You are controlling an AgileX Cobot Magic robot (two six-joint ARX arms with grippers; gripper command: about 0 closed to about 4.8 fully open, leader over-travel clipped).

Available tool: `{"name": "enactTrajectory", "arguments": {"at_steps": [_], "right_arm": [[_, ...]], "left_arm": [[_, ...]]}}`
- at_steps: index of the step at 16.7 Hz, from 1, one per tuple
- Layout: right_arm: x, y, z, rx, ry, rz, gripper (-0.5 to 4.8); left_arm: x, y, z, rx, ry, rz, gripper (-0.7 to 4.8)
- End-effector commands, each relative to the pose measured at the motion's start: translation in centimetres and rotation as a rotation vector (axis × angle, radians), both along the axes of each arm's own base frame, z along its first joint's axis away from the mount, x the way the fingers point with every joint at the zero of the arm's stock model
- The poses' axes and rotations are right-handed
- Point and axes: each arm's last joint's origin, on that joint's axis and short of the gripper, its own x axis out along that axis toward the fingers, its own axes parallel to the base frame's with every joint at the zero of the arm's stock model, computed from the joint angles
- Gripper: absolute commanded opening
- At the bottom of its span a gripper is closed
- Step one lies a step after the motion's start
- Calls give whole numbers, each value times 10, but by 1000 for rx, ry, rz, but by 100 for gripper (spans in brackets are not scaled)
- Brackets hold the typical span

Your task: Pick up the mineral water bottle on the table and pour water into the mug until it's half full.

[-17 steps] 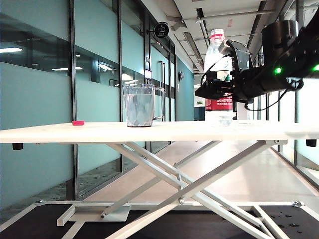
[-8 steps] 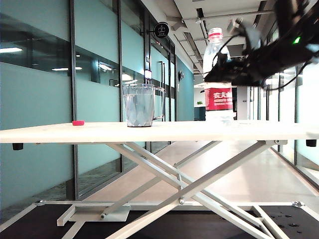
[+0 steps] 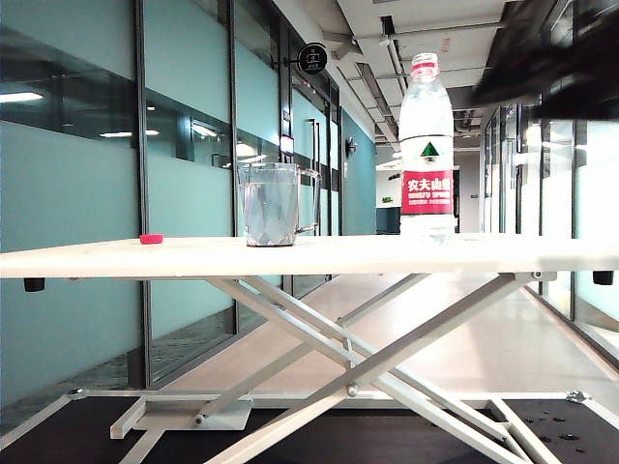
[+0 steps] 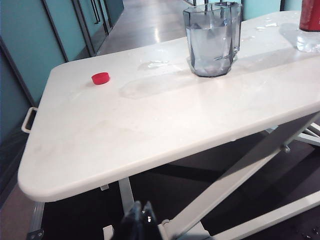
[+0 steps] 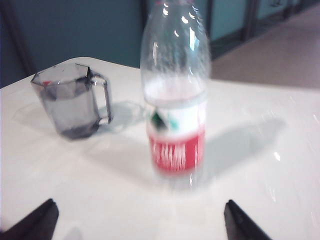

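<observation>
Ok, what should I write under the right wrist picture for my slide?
Open right gripper hovering before the upright mineral water bottle, mug beside it on the table.

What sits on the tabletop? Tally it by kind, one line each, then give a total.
Mineral water bottle: 1
Mug: 1
Loose red cap: 1
Total: 3
All stand on the table; neither pincer holds any.

Office corridor: glass partition walls (image 3: pixel 193 145), hanging sign (image 3: pixel 312 59).
</observation>
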Motion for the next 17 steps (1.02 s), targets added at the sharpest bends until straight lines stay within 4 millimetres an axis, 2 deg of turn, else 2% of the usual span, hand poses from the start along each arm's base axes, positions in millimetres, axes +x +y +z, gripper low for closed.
{"name": "enactTrajectory", "arguments": {"at_steps": [1,2,4,5,7,10,14,17], "right_arm": [[-31,-5,-3,7,3,-53,63],[-44,-8,-4,4,-2,-87,40],[-65,-14,-9,1,-6,-139,39],[-73,-15,-13,0,-9,-152,36],[-86,-17,-18,10,-48,-152,-5],[-107,-22,-33,72,-80,-222,-6],[-124,-27,-51,95,-154,-285,-5],[-125,-28,-71,91,-146,-309,-6]], "left_arm": [[0,0,2,-4,-12,15,-5],[0,1,2,-10,-10,38,-5],[0,1,4,-34,-25,38,-5],[0,1,4,-35,-29,39,-5],[0,1,5,-55,-30,40,-5],[0,1,6,-101,-26,41,-5],[0,1,6,-101,-29,42,-5],[0,1,6,-73,-42,40,-5]]}}
